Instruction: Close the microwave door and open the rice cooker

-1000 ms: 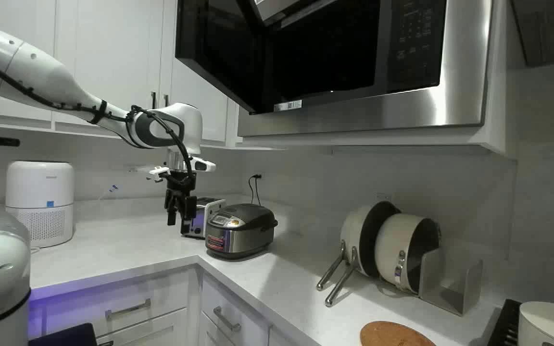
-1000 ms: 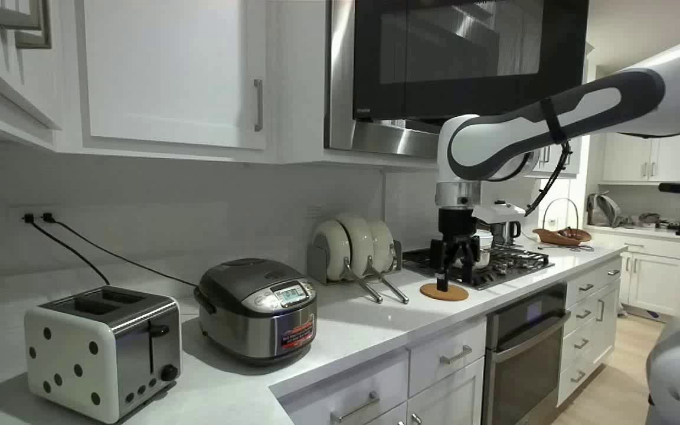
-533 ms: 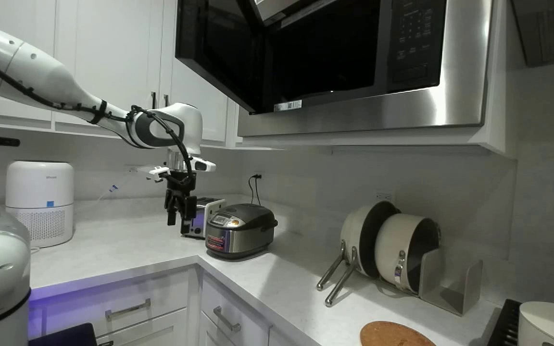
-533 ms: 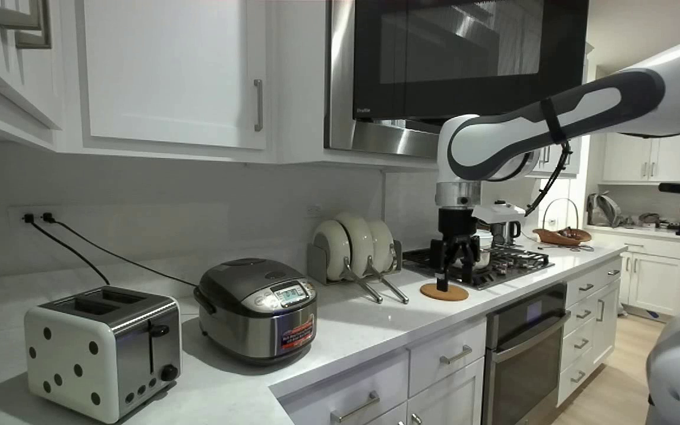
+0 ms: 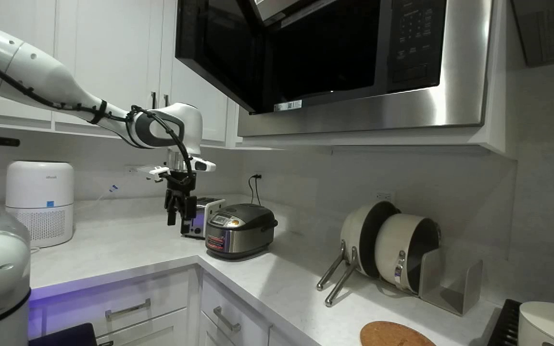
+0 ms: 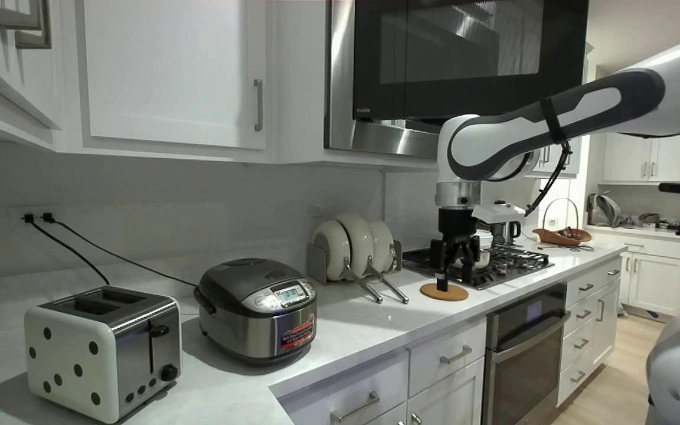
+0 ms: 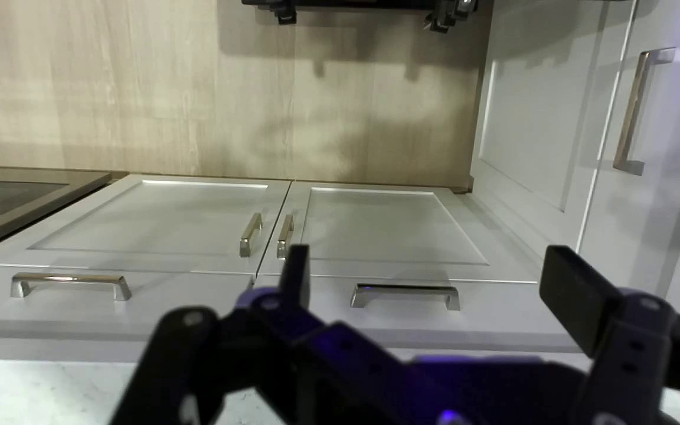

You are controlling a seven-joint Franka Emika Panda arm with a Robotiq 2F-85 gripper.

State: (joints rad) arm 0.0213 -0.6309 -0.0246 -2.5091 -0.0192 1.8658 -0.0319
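The claw (image 7: 425, 276), spread apart and empty, hangs near the front edge of the bench (image 5: 128, 242), well below the open microwave door (image 5: 224, 53). Likely first step: rise outside it and push gently near its free edge. The closed rice cooker (image 6: 257, 321) sits behind the bench's inner corner, a toaster (image 6: 104, 351) near it; jutting pan handles (image 5: 341, 284) could snag low moves.

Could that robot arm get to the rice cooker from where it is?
Probably yes: the claw hangs open in front of the counter, and I see nothing standing between it and the rice cooker. The open microwave door is higher up, though it might crowd the arm.
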